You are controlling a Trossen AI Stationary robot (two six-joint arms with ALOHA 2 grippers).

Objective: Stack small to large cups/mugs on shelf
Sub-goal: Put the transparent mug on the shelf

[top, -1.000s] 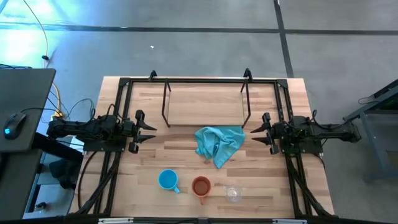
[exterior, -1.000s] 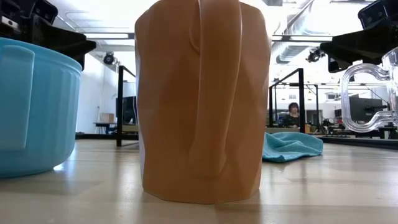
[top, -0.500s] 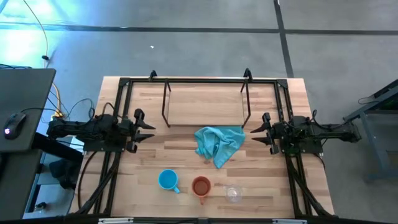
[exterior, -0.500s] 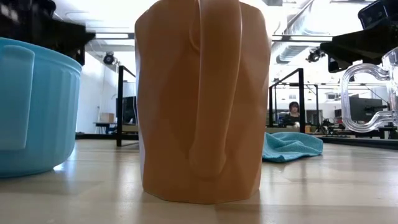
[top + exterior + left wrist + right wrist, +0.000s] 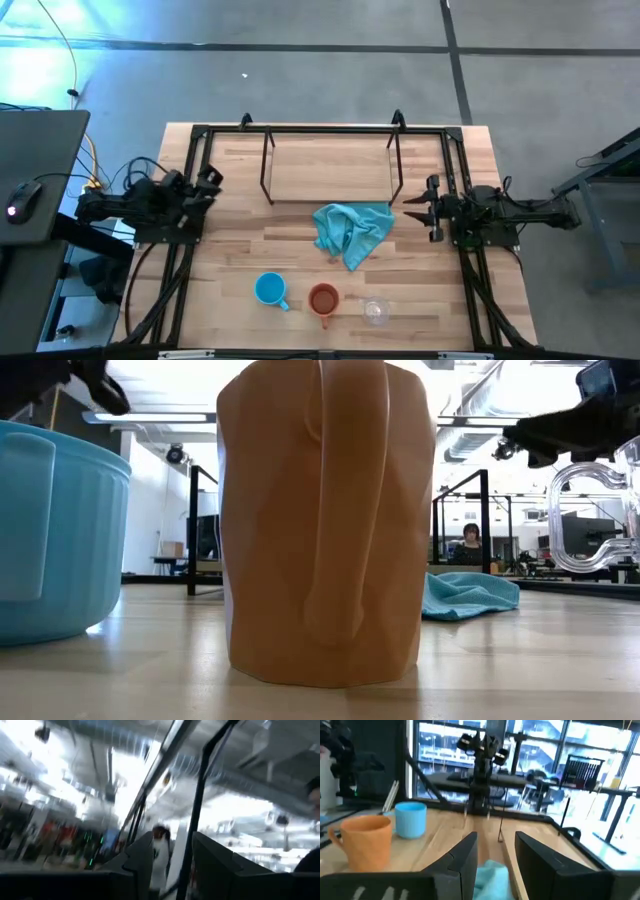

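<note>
Three vessels stand in a row near the table's near edge: the blue mug [image 5: 268, 290], the orange-brown mug [image 5: 322, 299] and the small clear glass cup [image 5: 375, 312], each on its base. The right wrist view shows the orange-brown mug [image 5: 367, 842] and blue mug [image 5: 411, 820]. The black wire shelf [image 5: 330, 165] stands on thin legs at the far middle. My left gripper [image 5: 212, 178] is open, raised at the table's left side, left of the shelf. My right gripper [image 5: 420, 208] is open at the right side, beside the shelf's right leg.
A crumpled teal cloth [image 5: 352, 232] lies between the shelf and the cups, just ahead of my right gripper. Black arm mounts run along both table sides. The low view is filled by the orange-brown mug [image 5: 320, 520]; a person [image 5: 470, 545] sits far behind the table.
My left gripper has risen and tipped upward, drawing back toward the table's left and far edges; its camera now looks at the ceiling. My right gripper has turned about its wrist and lifted slightly. The cups, cloth and shelf have stayed put.
</note>
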